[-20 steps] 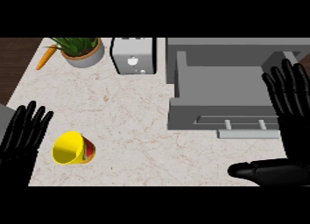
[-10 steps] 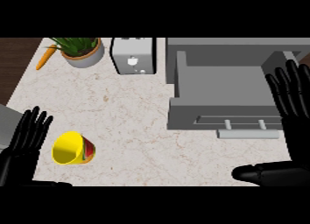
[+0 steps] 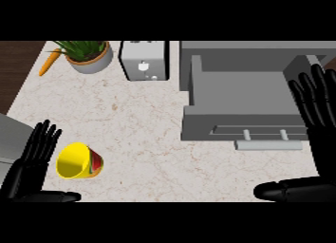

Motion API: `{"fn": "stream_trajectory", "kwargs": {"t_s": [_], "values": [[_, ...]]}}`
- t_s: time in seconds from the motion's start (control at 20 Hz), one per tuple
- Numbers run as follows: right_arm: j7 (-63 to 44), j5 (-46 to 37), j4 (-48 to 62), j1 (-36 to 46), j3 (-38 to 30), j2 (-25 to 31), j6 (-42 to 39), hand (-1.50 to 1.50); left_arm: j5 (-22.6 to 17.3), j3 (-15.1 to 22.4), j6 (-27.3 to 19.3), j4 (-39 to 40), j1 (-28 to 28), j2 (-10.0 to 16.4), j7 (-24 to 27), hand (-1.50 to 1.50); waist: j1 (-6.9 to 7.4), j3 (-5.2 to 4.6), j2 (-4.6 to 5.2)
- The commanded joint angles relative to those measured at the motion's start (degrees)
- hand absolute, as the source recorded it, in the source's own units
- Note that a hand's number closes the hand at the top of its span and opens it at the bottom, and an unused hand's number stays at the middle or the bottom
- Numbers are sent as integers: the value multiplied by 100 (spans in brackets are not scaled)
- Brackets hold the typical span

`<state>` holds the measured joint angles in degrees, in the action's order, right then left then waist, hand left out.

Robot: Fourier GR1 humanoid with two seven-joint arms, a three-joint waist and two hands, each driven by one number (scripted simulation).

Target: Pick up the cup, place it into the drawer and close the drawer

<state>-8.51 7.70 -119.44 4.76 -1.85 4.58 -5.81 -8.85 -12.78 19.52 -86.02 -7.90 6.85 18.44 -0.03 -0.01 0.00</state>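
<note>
On the table [image 3: 135, 123], near its lower left corner, a yellow cup [image 3: 78, 161] was seen lying on its side, its mouth turned towards the left and some red and green shown at its right side. Just beside it, on the left, the left hand [image 3: 29, 171] was held open, with fingers straight and pointed up the view and the thumb stretched out to the right below the cup. Whether the fingers touched the rim could not be told, and nothing was grasped. At the view's right, the grey drawer [image 3: 244, 90] was found pulled open, well apart from the cup, its handle [image 3: 267, 144] turned towards the lower edge. The right hand [image 3: 323, 118] was spread open over the drawer's right side, with fingers straight and the thumb reaching leftward near the bottom, and nothing was held. Along the far edge, a toaster [image 3: 144, 59], a plant [image 3: 88, 56] and a carrot [image 3: 48, 63] were set.
</note>
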Motion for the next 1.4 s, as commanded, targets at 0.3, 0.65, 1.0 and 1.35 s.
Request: {"fn": "stream_trajectory", "kwargs": {"t_s": [0.3,0.65,1.0,1.35], "values": [[74,59,406,295,-214,147,-142,-150,531,-35,-179,1632,608,-18,988,-150,-2,-1,5],[-343,-368,31,385,316,-173,256,-150,422,-351,191,2463,408,285,1910,-150,8,-5,5],[11,-168,83,11,124,-62,-48,-150,539,-317,100,3140,915,355,1998,-150,-15,-2,5],[-499,226,-178,291,-231,130,-21,-150,704,-265,162,3799,1112,380,2686,-150,-14,-2,0]]}}
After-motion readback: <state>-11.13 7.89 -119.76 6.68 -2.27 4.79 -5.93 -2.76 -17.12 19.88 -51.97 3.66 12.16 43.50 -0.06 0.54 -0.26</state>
